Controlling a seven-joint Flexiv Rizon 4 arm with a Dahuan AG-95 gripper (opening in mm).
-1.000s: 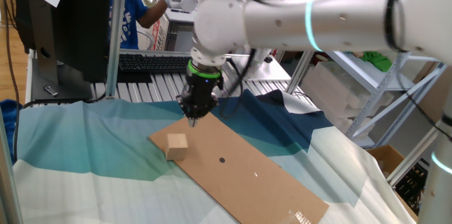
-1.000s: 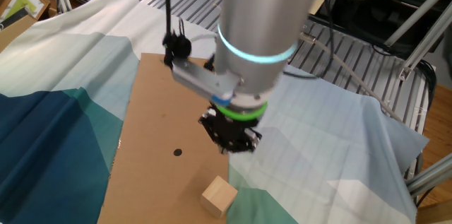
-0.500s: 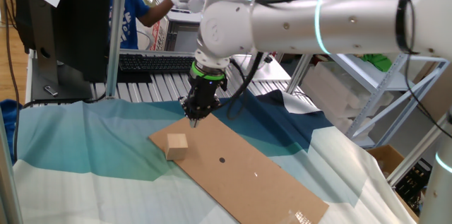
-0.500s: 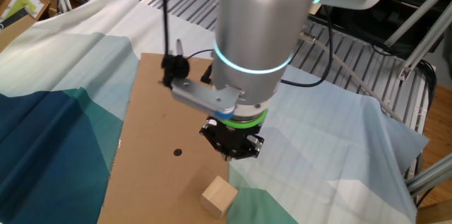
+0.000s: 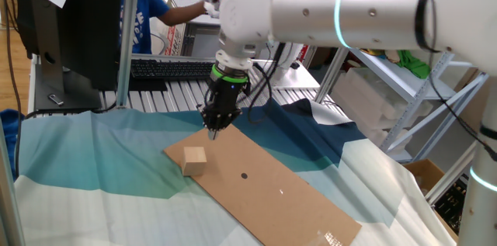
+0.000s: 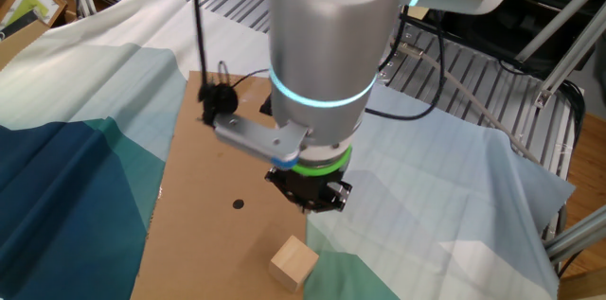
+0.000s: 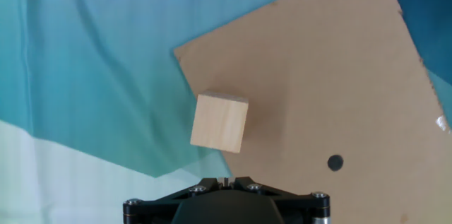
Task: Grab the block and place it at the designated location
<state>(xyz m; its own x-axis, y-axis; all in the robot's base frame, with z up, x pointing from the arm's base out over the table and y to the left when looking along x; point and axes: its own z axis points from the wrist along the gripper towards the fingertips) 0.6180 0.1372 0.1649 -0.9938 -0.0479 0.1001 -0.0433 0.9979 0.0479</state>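
Observation:
The block [image 5: 194,158] is a small tan wooden cube at the near left corner of the long brown cardboard sheet [image 5: 287,199]. It also shows in the other fixed view [image 6: 293,264] and in the hand view [image 7: 219,122]. The designated location is a dark round dot [image 5: 244,174] on the sheet, to the right of the block; it also shows in the other fixed view [image 6: 238,204] and the hand view [image 7: 335,162]. My gripper [image 5: 213,128] hangs above the sheet's far edge, behind the block, apart from it. Its fingers meet at the tip [image 7: 224,180]; it is shut and empty.
A blue and teal cloth [image 5: 93,153] covers the table under the sheet. A keyboard [image 5: 167,67], a dark monitor [image 5: 70,21] and a metal post [image 5: 124,36] stand at the back left. A person in blue [image 5: 147,13] is behind them. Shelving [image 5: 404,83] is at the right.
The arm's wrist has turned and the upper links have swung, while the gripper tip stays almost in place above the sheet. The block has not moved.

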